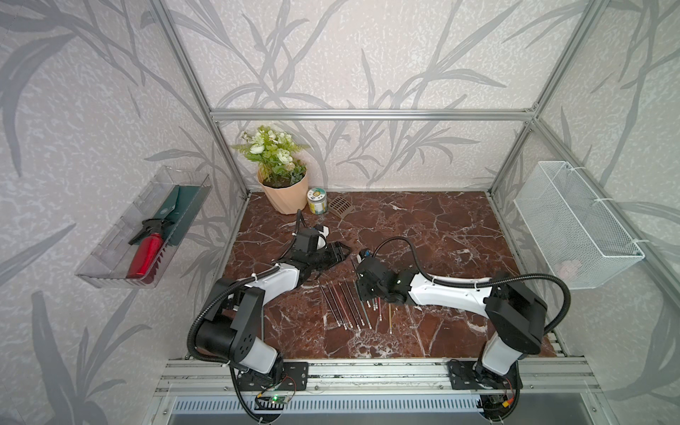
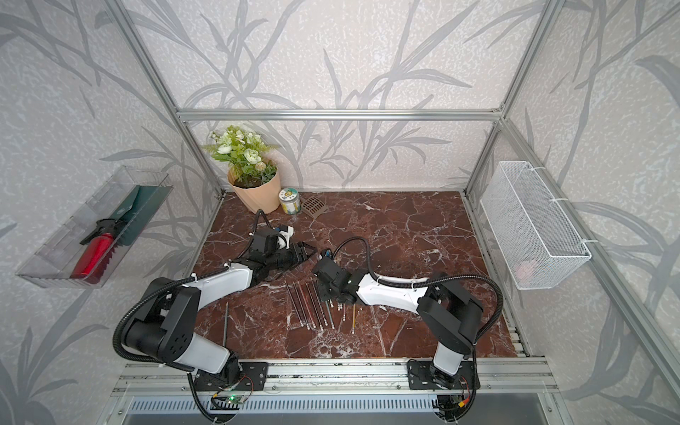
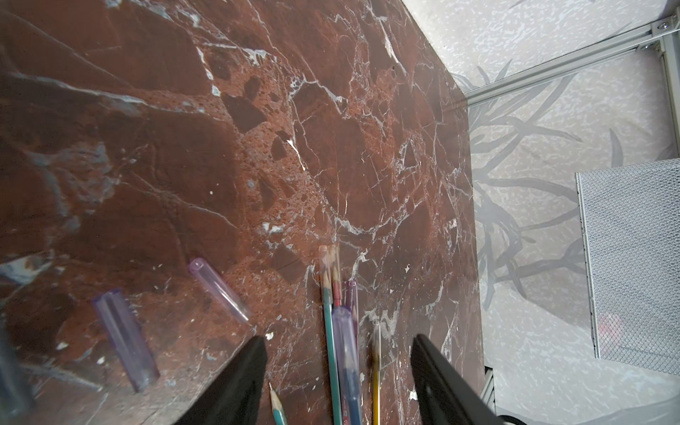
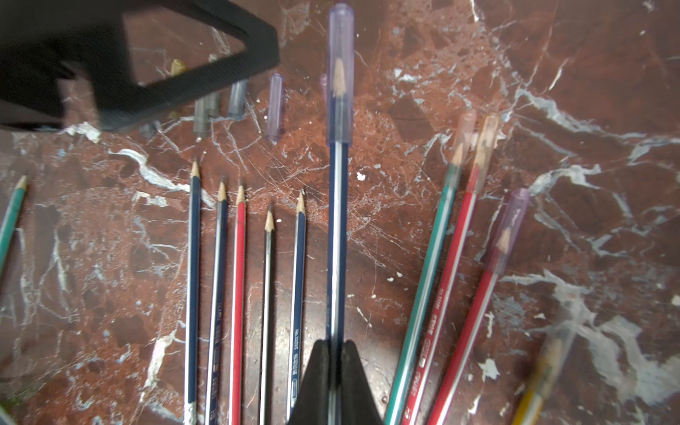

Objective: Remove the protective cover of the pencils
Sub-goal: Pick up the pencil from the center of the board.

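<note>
The right hand (image 4: 335, 353) clamps a capped blue pencil (image 4: 336, 220); left hand (image 3: 338, 349) open, empty; yellow pencil (image 4: 544, 375) blurred.

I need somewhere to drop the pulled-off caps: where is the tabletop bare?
Bare: the wide stretch of table behind the right arm, over toward the wire basket. Crowded: the pencils fanned at front middle, loose caps just beyond their tips, and the flower pot and jar in a back corner.
</note>
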{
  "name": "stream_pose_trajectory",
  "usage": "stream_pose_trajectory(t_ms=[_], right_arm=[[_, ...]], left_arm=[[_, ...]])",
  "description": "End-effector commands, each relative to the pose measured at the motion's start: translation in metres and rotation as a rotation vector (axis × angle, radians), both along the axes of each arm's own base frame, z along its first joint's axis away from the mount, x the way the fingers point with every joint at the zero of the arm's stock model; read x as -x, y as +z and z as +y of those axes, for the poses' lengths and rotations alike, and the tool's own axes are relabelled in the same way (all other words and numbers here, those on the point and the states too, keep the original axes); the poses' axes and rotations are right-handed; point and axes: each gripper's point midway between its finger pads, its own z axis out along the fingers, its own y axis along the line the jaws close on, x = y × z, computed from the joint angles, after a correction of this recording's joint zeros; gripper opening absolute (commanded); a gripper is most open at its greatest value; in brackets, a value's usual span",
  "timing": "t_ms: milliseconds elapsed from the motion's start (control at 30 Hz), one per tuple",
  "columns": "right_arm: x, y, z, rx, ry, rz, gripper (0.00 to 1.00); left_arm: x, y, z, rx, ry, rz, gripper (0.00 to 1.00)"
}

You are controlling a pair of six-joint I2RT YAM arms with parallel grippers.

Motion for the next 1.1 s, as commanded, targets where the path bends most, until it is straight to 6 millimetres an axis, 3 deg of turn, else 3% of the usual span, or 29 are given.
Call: stream_pose_trajectory(t_ms=[0, 333, 467, 733, 800, 1067], right_arm=[[-0.002, 0.018, 0.005, -0.045, 0.007, -0.048, 0.00], [0.008, 0.025, 0.015, -0.055, 0.039, -0.069, 0.00], [0.006, 0.025, 0.017, -0.055, 0.039, -0.069, 0.00], [-0.001, 0.030, 0.027, -0.055, 0.027, -0.070, 0.00], [-0.002, 0.017, 0.029, -0.027, 0.028, -0.052, 0.00], [-0.005, 0.016, 0.035, -0.026, 0.027, -0.048, 0.00]], left_arm=[[-0.010, 0.015, -0.006, 0.043, -0.013, -0.032, 0.65], [-0.010, 0.013, -0.008, 0.052, -0.016, -0.023, 0.64], [-0.009, 0.013, -0.010, 0.069, -0.026, -0.021, 0.59], [-0.009, 0.014, -0.013, 0.078, -0.035, -0.022, 0.44], [-0.009, 0.014, -0.014, 0.079, -0.037, -0.023, 0.38], [-0.009, 0.011, -0.013, 0.069, -0.035, -0.010, 0.19]])
